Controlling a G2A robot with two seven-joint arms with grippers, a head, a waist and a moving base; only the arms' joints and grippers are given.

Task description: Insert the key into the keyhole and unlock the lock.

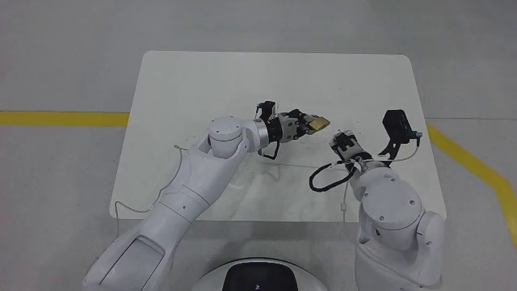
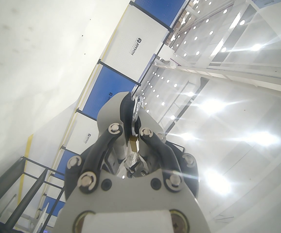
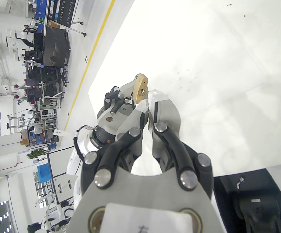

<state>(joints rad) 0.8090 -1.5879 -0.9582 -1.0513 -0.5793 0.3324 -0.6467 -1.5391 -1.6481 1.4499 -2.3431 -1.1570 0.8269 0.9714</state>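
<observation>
The jaws of the left gripper are clenched on the lock, a small padlock with a brass body of warm yellow colour. In the right wrist view this body stands out beyond the tips of the jaws. Its corners are rounded, and its narrow face is turned toward that camera. On this face sits the keyhole, a small round cylinder with a dark opening. In the left wrist view a bright silver curve of metal lies in the gap of the jaws, with a small piece of brass under it. The curve is probably the shackle, but it is seen only from the side.

The jaws of the right gripper are pressed together on a thin grey strip of metal, seen edge-on, which seems to be the key. The strip points toward the lock and comes near the face with the keyhole. Whether it touches the lock cannot be told.

Both grippers are held in the air over the white tabletop. They are about midway between its far and near edges, a little toward the right edge from the centre. In the top view the right gripper is just beside the lock, on the side of the near right corner.
</observation>
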